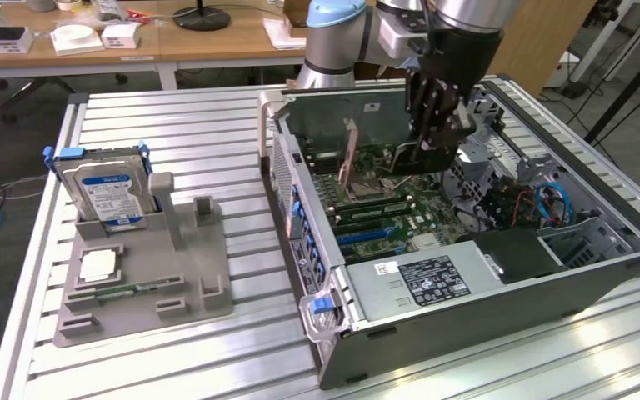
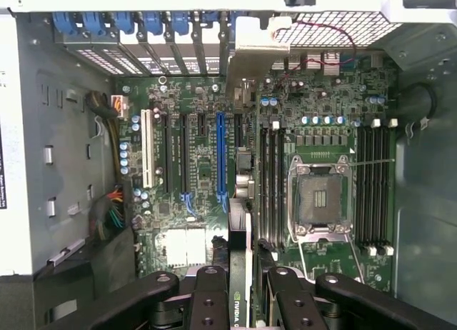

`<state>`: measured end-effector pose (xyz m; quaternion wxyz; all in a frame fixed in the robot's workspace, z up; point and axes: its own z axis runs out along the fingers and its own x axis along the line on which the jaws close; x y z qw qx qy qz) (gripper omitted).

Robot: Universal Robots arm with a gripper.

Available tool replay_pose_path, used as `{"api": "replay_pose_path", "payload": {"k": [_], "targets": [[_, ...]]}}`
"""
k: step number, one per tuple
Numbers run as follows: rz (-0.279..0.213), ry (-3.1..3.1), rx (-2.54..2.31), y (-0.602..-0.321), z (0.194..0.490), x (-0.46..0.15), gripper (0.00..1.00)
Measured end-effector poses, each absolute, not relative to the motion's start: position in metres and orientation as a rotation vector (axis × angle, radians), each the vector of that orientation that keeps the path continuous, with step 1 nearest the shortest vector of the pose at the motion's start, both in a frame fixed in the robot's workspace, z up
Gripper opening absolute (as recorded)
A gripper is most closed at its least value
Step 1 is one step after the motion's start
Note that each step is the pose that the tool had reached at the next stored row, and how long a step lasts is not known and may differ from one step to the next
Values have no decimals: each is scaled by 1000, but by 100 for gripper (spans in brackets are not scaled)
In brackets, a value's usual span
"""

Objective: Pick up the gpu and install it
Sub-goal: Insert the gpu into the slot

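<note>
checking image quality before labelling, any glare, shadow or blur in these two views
Exterior view: window light glares off the slatted table at the exterior view's right; the case interior sits in shade. Wrist view: the motherboard is evenly lit and sharp, while the pincer and the gpu edge it holds are close and soft.

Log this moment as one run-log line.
gripper: shut on gpu | position: inside case, above motherboard | gpu: upright, edge-on | hard drive: in holder
</note>
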<state>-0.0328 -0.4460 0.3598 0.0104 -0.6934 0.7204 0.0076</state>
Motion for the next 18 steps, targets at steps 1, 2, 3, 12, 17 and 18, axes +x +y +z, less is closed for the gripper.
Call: {"api": "replay_pose_path", "payload": {"k": [1,2,3,12,17,18], "targets": [[24,2249,-2164,-446,359,-33,26],[24,2249,-2164,-446,359,-33,26],[24,2249,-2164,-446,359,-33,26],[24,2249,-2164,-446,356,-34,26],[24,2249,-2163,-446,354,-34,26],[24,2249,-2163,-446,354,-34,26]]}}
